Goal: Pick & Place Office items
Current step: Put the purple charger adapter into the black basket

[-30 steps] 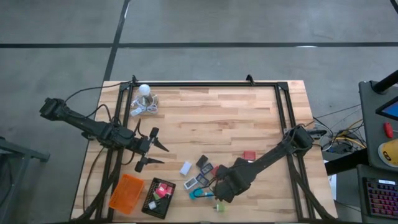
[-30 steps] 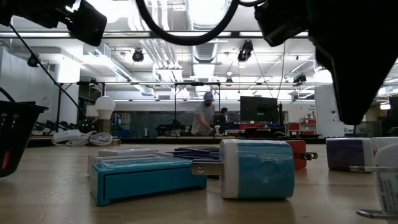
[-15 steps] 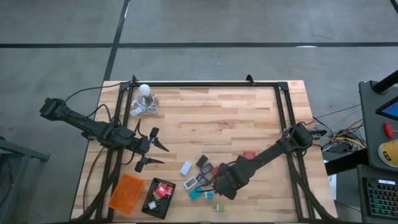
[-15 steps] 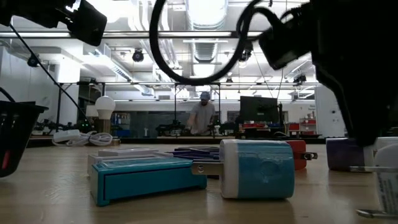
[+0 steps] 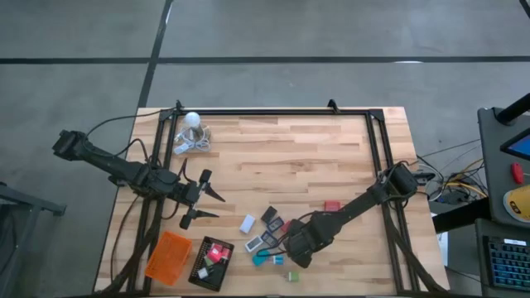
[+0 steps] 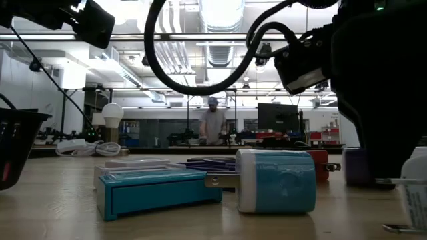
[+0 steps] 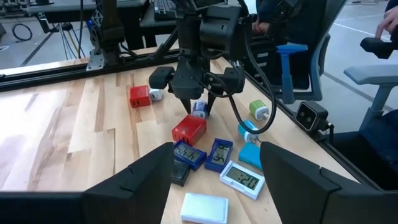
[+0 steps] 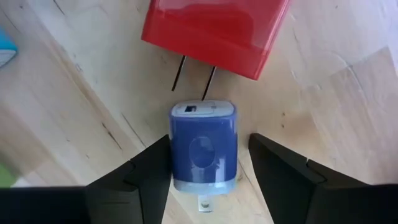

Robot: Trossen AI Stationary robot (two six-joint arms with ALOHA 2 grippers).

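**Tight squeeze around the blue plug**

From where I stand, the right gripper [image 8: 204,163] is down low over the cluster of office items near the table's front edge, its fingers spread with a small blue plug adapter [image 8: 203,148] sitting between them. One finger looks to be just touching the plug's side; the other stands a little apart, so nothing is gripped yet. The jaws are open, roughly a plug's width and a bit more.

The worry is the red adapter [image 8: 214,32] lying right beside it, its two prongs pointing at the blue plug's end and nearly touching it. If the fingers close off-centre, the blue plug could twist and knock the red one, or get pushed instead of pinched. The plug's smooth rounded sides also look slippery; a shallow grip might let it pop out on the lift.

In the left wrist view, small display pieces [image 7: 218,155] and a teal block [image 7: 250,155] crowd close by, so any sideways drag risks scattering them.

The left gripper [image 5: 201,197] waits well apart, over the table's left side, fingers spread and empty, above the orange tray [image 5: 168,256] and black tray [image 5: 210,262].
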